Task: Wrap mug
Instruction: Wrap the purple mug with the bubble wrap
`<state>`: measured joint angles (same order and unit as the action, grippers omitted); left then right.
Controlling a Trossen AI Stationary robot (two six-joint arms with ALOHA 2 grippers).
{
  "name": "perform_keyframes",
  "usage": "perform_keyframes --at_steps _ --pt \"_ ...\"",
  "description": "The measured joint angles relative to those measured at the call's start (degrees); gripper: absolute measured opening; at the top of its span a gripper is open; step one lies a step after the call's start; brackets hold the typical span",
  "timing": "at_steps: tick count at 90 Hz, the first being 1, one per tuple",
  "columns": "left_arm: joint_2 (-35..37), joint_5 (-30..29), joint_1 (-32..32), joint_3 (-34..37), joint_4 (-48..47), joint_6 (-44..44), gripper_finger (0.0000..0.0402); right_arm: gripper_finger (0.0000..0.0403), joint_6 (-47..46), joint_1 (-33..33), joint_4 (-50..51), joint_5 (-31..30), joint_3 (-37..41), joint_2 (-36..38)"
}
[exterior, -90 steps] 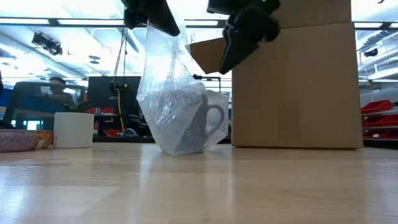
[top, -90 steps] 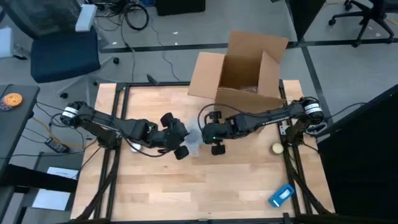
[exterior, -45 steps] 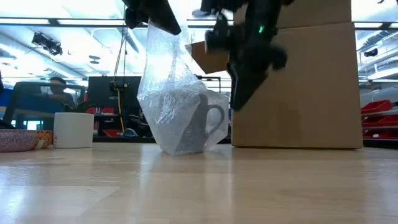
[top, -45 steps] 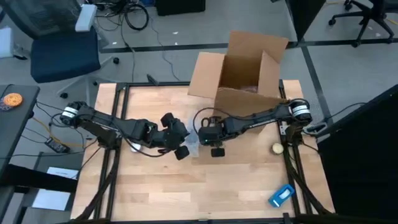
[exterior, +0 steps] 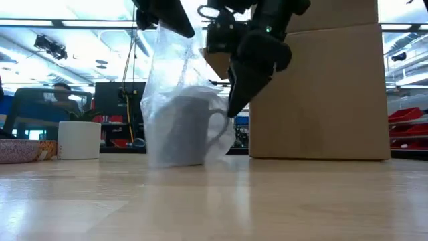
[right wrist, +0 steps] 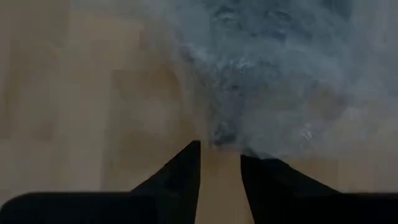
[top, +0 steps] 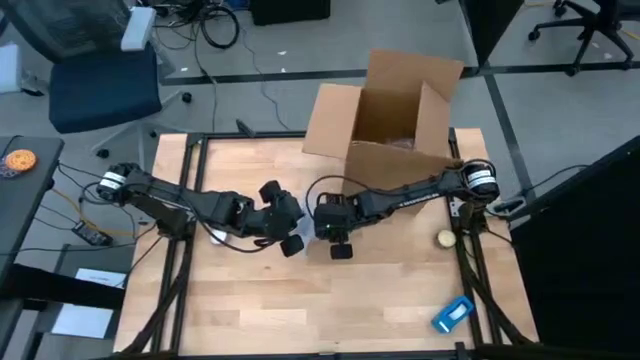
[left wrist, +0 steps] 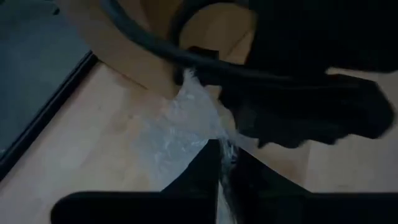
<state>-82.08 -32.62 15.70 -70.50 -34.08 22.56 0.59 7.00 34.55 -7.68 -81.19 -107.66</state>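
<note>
Wrapping looked roughly half done: the mug (exterior: 188, 128) stood upright on the counter (top: 300, 300) mid-table, just before the cardboard box (top: 385, 115), loosely draped in bubble wrap (exterior: 175, 80). The left gripper (left wrist: 219, 163) had its fingers clamped on the sheet's top corner, holding it above the mug. The right gripper (right wrist: 219, 160), fingers slightly apart, reached at the wrap's lower edge. Tucking and closing remained.

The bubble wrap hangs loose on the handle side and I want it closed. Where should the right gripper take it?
Judging by the low view, take the bubble wrap at its loose edge beside the mug handle, coming from the cardboard box side. The left gripper pinches the top, and the right gripper hangs near that edge.
</note>
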Motion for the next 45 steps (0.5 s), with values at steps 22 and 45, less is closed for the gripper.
perform_keyframes --at_steps 22,45 --pt "0.00 -0.24 -0.02 0.00 0.40 -1.62 0.0000 0.0085 -4.35 3.21 -5.01 2.09 0.00 -0.02" --pt "0.00 -0.24 -0.02 0.00 0.38 -1.70 0.0000 0.0085 -8.12 3.87 0.71 1.10 0.00 5.08"
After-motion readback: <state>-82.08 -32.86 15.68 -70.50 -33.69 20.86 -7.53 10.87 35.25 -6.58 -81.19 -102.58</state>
